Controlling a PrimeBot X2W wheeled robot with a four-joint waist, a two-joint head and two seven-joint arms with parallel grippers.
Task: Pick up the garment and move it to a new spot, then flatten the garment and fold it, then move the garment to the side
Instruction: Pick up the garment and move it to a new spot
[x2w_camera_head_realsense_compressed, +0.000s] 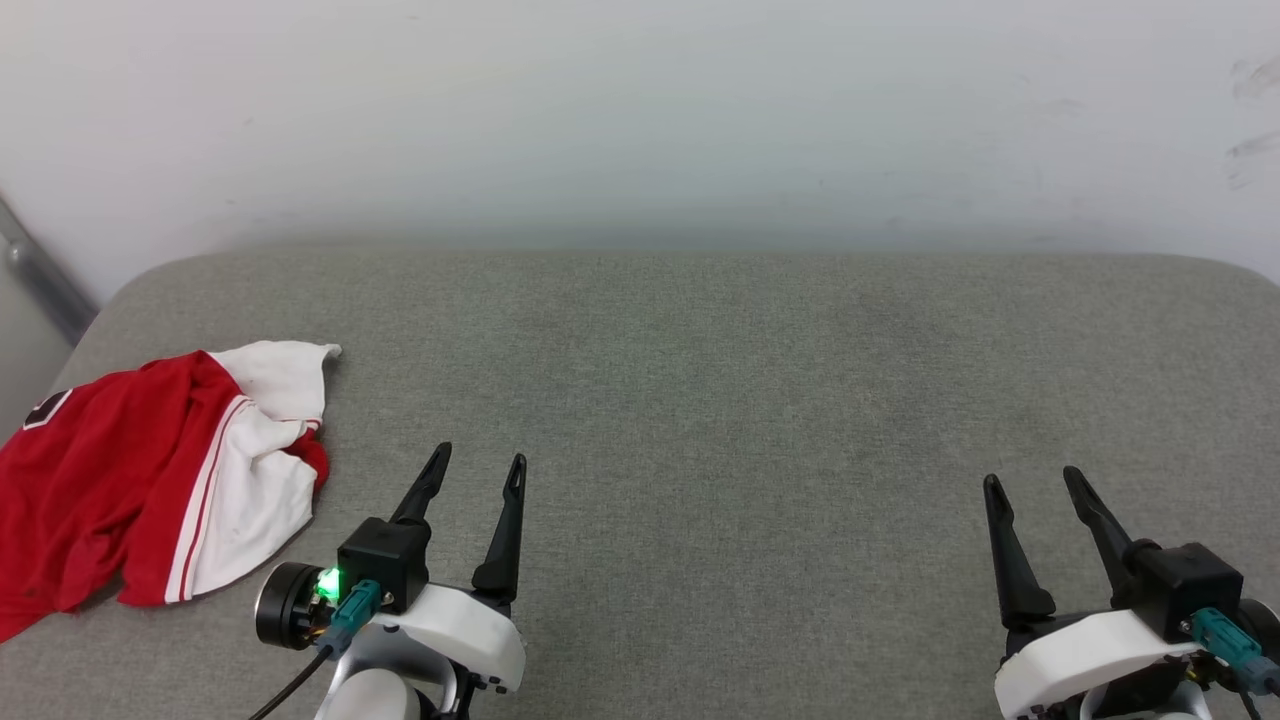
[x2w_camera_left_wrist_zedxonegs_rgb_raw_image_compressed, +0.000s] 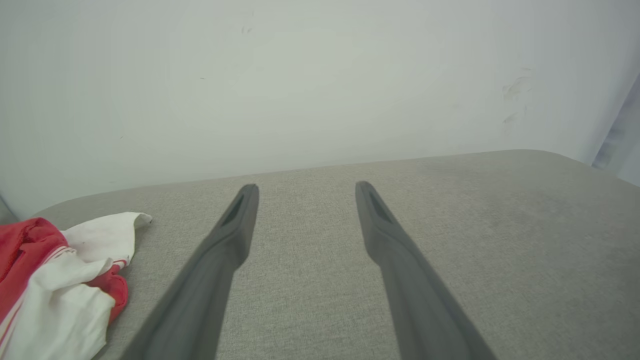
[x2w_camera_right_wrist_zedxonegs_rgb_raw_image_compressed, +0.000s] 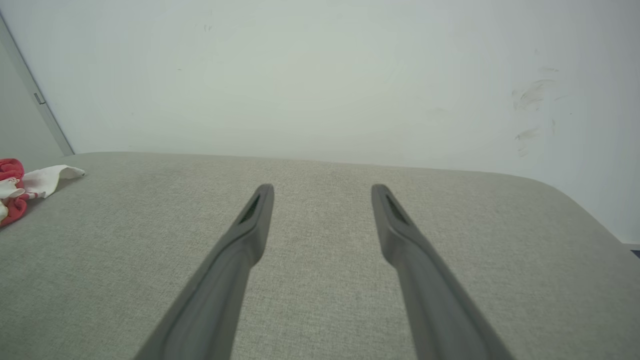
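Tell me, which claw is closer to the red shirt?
The left claw: the crumpled red-and-white jersey lies just to its left, while the right claw sits far across the grey fabric surface.

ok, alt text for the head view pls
A crumpled red jersey shirt with white panels lies at the left edge of a grey fabric surface. The left gripper and right gripper, both dark-fingered, sit open and empty near the bottom.

The head view's left edge cuts off the garment (x2w_camera_head_realsense_compressed: 110, 470), so I cannot see its full extent, and the dark-and-white patch (x2w_camera_head_realsense_compressed: 45, 408) at that edge is too clipped to read. In my wrist views my fingers (x2w_camera_left_wrist_zedxonegs_rgb_raw_image_compressed: 200, 295) blur toward the near edge, which cuts them off
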